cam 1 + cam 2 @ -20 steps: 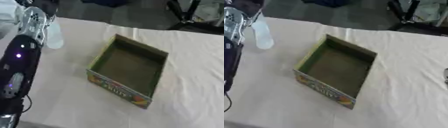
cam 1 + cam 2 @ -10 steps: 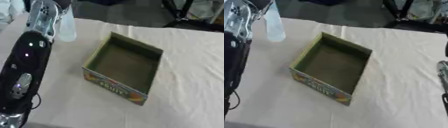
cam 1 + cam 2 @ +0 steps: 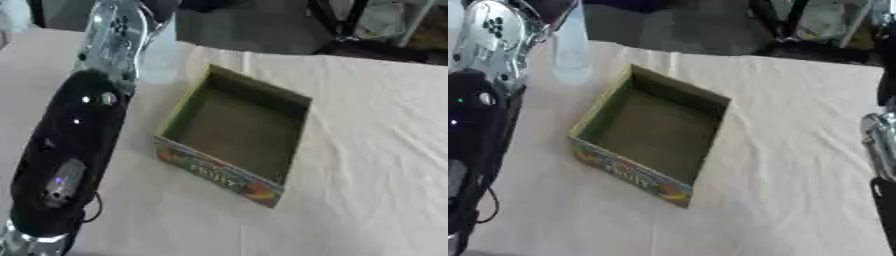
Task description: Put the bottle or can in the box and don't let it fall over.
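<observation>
The clear plastic bottle (image 3: 570, 47) is upright, up off the desk (image 3: 367, 125), just beyond the far left corner of the box. The left hand (image 3: 544, 7) is at its top — its fingers are hard to see, so I cannot tell how it holds. The green cardboard box (image 3: 234, 132) sits open on the white cloth. The right hand is only partly seen, above its arm (image 3: 881, 150) at the right edge.

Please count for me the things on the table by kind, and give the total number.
Clear plastic bottle: 1
Open cardboard box with green inside and colourful printed side: 1
Total: 2
</observation>
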Controlling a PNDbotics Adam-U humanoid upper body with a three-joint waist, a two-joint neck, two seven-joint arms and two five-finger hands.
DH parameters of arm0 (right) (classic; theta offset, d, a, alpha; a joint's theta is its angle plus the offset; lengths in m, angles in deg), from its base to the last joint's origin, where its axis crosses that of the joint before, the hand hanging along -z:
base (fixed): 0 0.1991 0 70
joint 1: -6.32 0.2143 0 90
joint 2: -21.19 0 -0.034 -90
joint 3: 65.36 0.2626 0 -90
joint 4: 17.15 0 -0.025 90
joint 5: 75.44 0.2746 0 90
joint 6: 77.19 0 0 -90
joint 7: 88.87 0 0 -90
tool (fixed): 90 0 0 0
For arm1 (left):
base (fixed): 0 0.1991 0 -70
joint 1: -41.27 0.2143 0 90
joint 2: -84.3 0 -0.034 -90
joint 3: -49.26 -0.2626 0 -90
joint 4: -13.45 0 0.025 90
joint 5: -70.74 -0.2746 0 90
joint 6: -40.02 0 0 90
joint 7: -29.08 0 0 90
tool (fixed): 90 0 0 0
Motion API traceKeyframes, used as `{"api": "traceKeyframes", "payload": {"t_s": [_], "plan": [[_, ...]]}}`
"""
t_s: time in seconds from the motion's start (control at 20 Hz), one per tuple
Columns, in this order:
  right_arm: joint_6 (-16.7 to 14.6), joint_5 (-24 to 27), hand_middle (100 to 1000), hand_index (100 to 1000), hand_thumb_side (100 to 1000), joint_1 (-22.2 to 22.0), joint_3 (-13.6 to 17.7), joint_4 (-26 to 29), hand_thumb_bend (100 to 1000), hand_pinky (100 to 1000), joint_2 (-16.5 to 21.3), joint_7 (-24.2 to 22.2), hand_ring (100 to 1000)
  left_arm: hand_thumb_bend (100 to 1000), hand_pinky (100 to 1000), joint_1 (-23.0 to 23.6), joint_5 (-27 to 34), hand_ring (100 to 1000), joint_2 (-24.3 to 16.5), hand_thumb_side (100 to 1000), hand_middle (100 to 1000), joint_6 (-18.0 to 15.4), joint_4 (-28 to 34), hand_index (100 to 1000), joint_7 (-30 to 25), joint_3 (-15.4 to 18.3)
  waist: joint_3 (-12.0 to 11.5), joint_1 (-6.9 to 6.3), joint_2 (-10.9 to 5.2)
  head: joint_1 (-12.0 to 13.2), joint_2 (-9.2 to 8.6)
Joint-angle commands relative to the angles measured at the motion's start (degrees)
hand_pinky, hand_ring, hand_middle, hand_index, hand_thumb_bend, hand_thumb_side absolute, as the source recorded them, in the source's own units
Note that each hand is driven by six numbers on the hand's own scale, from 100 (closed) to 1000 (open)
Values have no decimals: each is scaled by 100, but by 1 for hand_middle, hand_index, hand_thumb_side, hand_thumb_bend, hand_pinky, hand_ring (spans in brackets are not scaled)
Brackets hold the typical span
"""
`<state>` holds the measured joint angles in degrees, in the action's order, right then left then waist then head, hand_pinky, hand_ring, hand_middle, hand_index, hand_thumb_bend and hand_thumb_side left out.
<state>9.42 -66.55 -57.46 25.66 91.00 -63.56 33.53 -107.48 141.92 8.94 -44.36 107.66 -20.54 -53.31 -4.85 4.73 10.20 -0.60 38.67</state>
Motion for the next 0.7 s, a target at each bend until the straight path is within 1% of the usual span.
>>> {"api": "traceKeyframes", "payload": {"t_s": [0.05,0.4,0.7], "plan": [[-4,51,944,848,442,98,68,-1,430,996,57,62,935,605,100,-133,-71,100,117,1000,100,65,115,974,-36,-52,62,-3,-135,25,4],[-10,72,946,848,444,127,58,-16,427,999,24,70,936,603,100,-33,-142,100,298,1000,100,131,93,971,-123,-124,249,-15,-40,50,26],[-16,87,947,848,446,209,35,17,425,999,-13,54,936,603,100,5,-169,100,384,1000,100,154,14,971,-179,-140,386,-33,54,130,-73]]}}
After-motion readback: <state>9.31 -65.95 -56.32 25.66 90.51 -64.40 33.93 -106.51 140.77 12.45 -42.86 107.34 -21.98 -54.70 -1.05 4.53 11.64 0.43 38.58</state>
